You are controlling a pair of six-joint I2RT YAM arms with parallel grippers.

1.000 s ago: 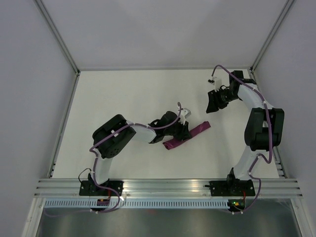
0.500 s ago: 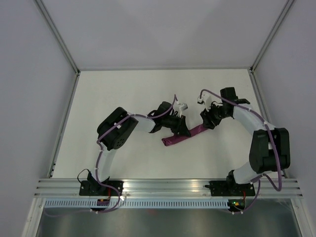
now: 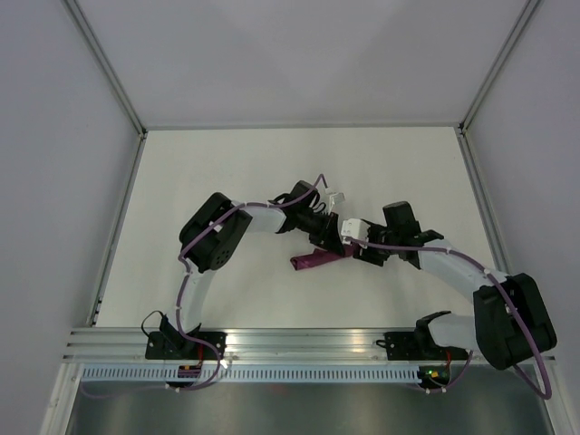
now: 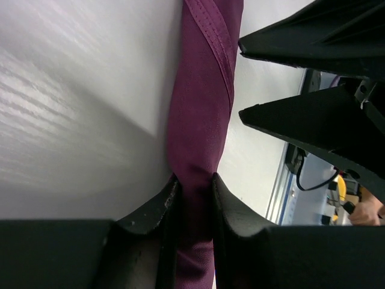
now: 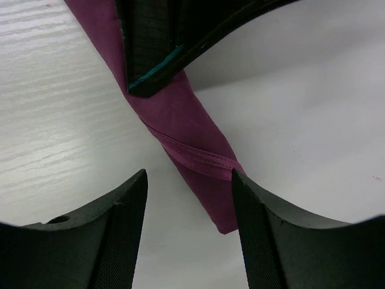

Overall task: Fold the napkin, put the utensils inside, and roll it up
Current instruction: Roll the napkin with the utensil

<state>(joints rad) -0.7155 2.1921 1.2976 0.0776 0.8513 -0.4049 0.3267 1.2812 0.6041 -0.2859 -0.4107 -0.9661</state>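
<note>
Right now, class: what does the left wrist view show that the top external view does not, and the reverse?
Only the left wrist view: the left pincer clamped on the rolled napkin, and its stitched hem. Only the top external view: the left arm's base and the right arm's base. Both: the napkin, with the right pincer close beside it.

You have a white table (image 3: pixel 217 172) boxed in by 3 pale grey walls (image 3: pixel 299 54), with an aluminium rail (image 3: pixel 308 343) along the near edge.

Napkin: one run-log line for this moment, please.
napkin: rolled up | left gripper: shut on napkin | right gripper: open, astride its end
</note>
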